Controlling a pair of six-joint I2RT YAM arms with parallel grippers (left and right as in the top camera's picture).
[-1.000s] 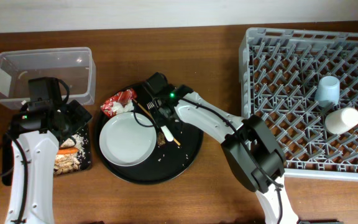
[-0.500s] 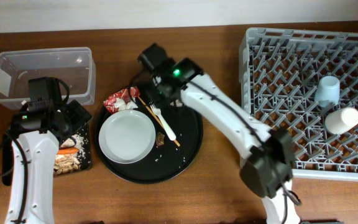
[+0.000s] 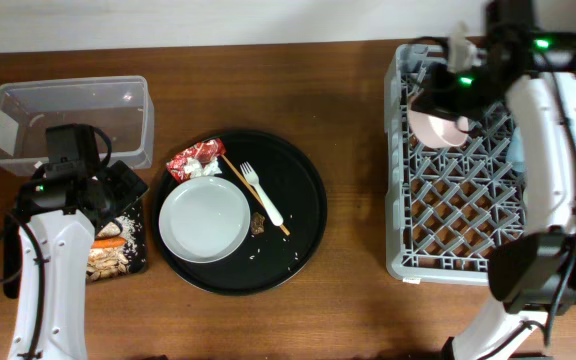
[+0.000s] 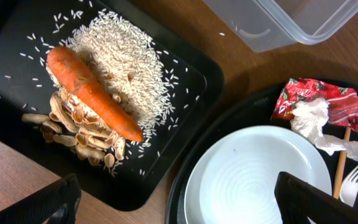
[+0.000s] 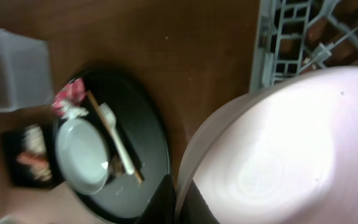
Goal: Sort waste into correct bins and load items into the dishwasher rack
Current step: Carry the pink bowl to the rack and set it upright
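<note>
The right jaws were clamped on the rim of the pinkish-white bowl [image 3: 434,126], above the far left corner of the dishwasher rack [image 3: 438,225]; the left jaws gaped wide, empty.

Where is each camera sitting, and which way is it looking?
Overhead: above the table, facing straight down; left arm and right arm both show, plus the rack.
Left wrist: on the left arm, facing down at carrot and rice; the open left hand has its tips at the bottom corners.
Right wrist: on the right arm, facing down past the bowl its right hand grips.
Shared: both wrist views see the plate and fork.
</note>
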